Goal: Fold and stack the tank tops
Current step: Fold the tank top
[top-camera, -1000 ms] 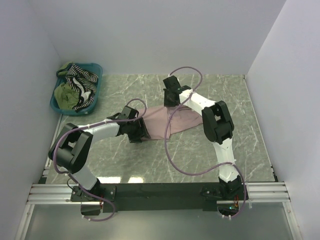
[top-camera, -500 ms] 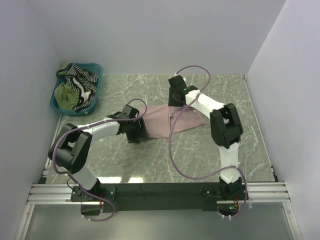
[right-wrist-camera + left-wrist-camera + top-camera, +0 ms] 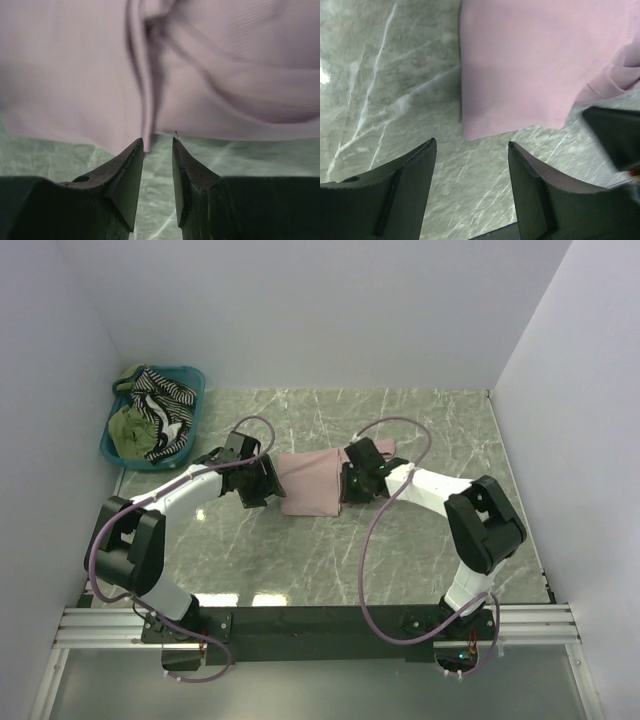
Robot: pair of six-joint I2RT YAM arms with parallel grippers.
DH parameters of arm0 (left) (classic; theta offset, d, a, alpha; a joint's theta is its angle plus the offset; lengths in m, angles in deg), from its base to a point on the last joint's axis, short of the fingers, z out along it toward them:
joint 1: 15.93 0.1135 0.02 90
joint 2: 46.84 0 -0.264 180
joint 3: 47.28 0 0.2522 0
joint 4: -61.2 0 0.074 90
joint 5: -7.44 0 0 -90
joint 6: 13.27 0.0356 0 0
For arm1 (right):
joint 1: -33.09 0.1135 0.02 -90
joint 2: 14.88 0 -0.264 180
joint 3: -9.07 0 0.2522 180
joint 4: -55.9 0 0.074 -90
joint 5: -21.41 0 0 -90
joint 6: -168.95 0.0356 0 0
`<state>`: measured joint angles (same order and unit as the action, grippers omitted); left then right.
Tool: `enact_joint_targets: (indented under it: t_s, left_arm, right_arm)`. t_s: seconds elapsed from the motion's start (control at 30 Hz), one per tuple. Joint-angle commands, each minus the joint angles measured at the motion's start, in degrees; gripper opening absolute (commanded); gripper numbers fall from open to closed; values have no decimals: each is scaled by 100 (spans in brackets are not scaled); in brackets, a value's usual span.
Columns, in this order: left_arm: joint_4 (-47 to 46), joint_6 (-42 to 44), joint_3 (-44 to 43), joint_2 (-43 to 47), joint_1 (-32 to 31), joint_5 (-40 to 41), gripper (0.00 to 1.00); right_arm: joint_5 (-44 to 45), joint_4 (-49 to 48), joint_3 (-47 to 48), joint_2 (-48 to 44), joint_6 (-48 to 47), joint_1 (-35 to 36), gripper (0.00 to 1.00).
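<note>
Pink tank top [image 3: 520, 65] beyond left tool [image 3: 471, 142].

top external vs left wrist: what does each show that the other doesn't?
Only top external: the teal basket at far left holding the striped top and olive top, and the left gripper and right gripper flanking the pink tank top.
Only left wrist: the left gripper's fingers spread open, a corner of the cloth just past their tips, ungrasped.
Both: the pink tank top lying on the marble table.
</note>
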<state>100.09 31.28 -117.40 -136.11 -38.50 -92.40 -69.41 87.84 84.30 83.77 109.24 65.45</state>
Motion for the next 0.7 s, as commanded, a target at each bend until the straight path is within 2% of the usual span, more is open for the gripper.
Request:
enact_joint_targets:
  t_s: [0.0,0.67]
  left_arm:
    - [72,168,-200,173,15,-26,65]
    - [-87,168,11,130,60,-158,64]
  right_arm:
    - [-349,-560,-4,127,223,244,37]
    - [539,-244,-39,269,575,631,38]
